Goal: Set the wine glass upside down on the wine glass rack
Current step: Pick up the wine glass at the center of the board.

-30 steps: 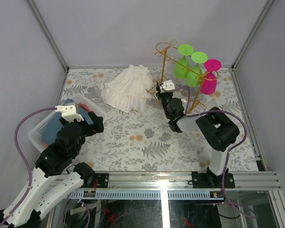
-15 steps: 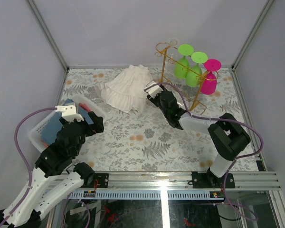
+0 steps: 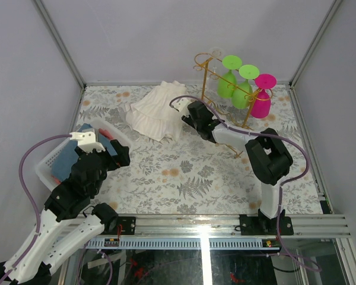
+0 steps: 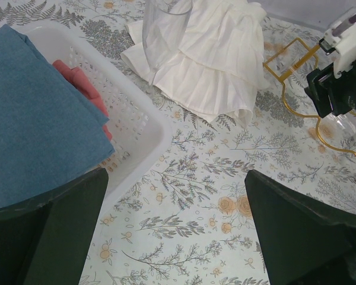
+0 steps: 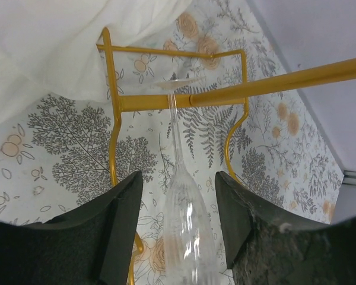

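The clear wine glass [image 5: 187, 219] lies between my right gripper's [image 5: 178, 178] fingers, bowl toward the camera. Its stem reaches out to the foot beside a gold rail [image 5: 273, 80] of the wine glass rack. The gripper is part open around the bowl. From above, my right gripper [image 3: 193, 116] sits low between the white cloth and the gold wire rack [image 3: 210, 83]. The left wrist view shows the glass [image 4: 349, 126] under that gripper, over the rack's base [image 4: 291, 59]. My left gripper [image 4: 175, 196] is open and empty above the table, beside the basket [image 3: 47, 163].
Two green glasses [image 3: 228, 80] and a pink one [image 3: 262, 98] hang on the rack. A white pleated cloth [image 3: 157, 110] lies left of it, with a clear glass shape [image 4: 166, 24] in front. The white basket [image 4: 136, 119] holds blue [image 4: 35, 119] and red cloths.
My right arm has lowered and turned its gripper, and its elbow has shifted. The left arm has not moved.
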`<state>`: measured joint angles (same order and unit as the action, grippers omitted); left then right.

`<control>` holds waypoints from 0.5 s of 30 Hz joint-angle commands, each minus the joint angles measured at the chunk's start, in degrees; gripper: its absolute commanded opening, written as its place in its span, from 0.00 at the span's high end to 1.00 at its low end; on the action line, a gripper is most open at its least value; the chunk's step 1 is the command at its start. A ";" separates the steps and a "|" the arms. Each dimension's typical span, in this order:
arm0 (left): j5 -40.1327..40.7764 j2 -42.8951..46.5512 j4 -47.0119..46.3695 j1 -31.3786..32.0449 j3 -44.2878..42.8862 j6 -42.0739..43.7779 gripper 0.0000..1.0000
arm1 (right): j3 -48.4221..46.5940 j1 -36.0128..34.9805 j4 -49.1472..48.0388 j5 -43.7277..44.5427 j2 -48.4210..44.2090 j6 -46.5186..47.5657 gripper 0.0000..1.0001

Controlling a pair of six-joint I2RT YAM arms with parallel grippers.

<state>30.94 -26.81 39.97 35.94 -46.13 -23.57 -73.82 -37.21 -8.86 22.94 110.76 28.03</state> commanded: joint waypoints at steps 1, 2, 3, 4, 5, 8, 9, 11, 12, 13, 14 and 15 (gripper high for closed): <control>0.16 0.32 -1.65 -0.24 0.60 0.10 0.00 | -5.69 1.27 7.02 0.70 1.92 -0.69 0.41; 0.17 0.21 -1.65 -0.27 0.59 0.11 0.00 | -6.42 1.53 7.89 0.31 2.52 -1.07 0.41; 0.09 0.17 -1.67 -0.26 0.60 0.11 0.00 | -7.17 1.84 8.70 -0.25 3.10 -1.61 0.41; 0.09 0.19 -1.67 -0.26 0.54 0.09 0.00 | -7.91 2.27 9.68 -1.13 3.74 -2.09 0.41; 0.13 0.17 -1.65 -0.26 0.57 0.10 0.00 | -8.40 2.65 10.10 -1.81 4.17 -2.44 0.41; 0.26 0.29 -1.65 -0.27 0.63 0.11 0.00 | -9.66 3.74 10.52 -2.76 5.42 -2.52 0.41; 0.25 0.27 -1.65 -0.26 0.64 0.11 0.00 | -10.05 4.06 10.63 -2.76 5.84 -2.13 0.41; 0.14 0.28 -1.65 -0.28 0.58 0.04 0.00 | -10.88 4.40 10.70 -2.44 6.61 -1.08 0.41; 0.13 0.19 -1.65 -0.28 0.63 0.05 0.00 | -11.33 4.55 10.89 -2.19 7.10 -0.50 0.41; 0.12 0.24 -1.66 -0.25 0.68 0.10 0.00 | -11.89 4.72 11.24 -2.04 7.63 0.07 0.41; 0.10 0.19 -1.65 -0.26 0.67 0.11 0.00 | -12.48 4.88 11.66 -1.81 8.10 0.76 0.41; 0.17 0.18 -1.67 -0.26 0.66 0.06 0.00 | -12.90 4.99 11.97 -1.47 8.62 1.44 0.42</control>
<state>30.92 -26.81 39.94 35.94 -46.13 -23.57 -82.70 -32.84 1.52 21.26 118.24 26.65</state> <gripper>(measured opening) 0.997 0.589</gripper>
